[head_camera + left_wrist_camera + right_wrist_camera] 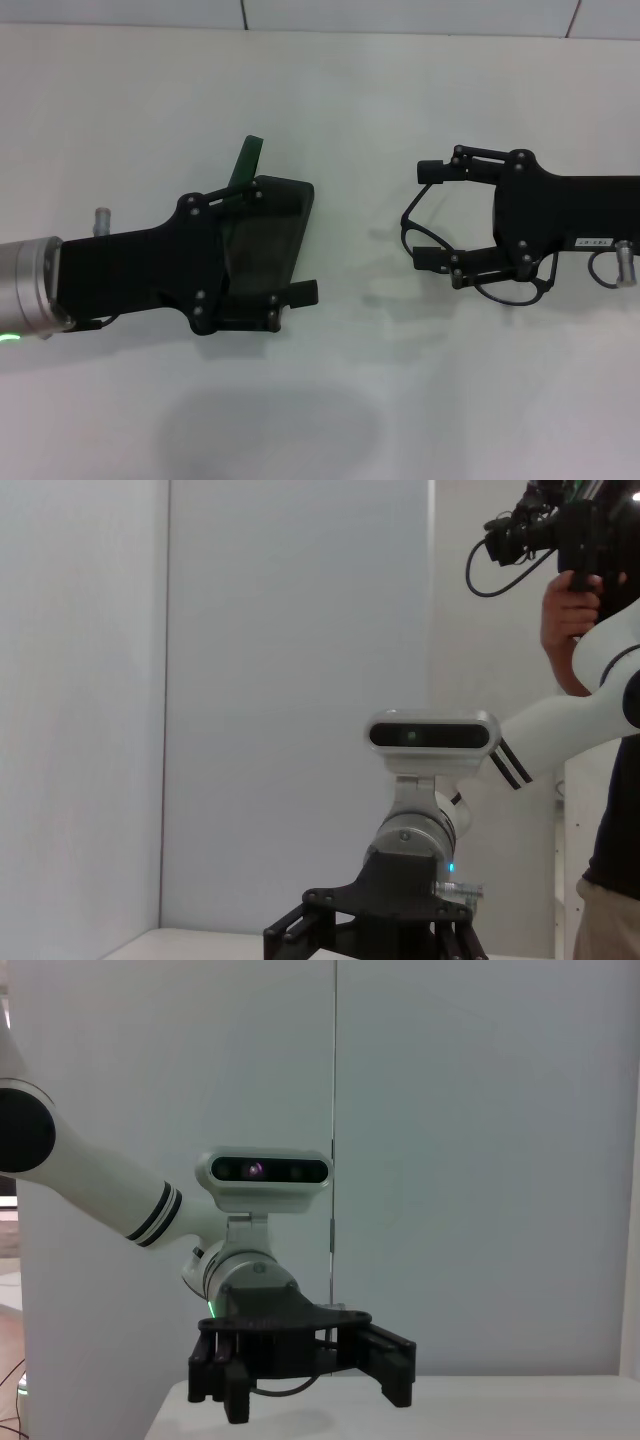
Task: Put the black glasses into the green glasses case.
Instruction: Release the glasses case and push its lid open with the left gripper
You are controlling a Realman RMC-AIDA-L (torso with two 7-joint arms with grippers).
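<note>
White table (330,420): my left gripper (280,245) spread over the green glasses case (265,235); right gripper (432,213) wide, straddling black glasses (408,222), nothing held; both still open.

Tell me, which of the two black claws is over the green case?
The left gripper, on the head view's left, spread around the green glasses case. The right gripper sits apart, over the black glasses instead.

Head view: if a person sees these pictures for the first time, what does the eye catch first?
Two black hands face each other over a white table. The left hand sits over the open green case, its lid standing up. The right hand is open around the black glasses, apart from the case.
</note>
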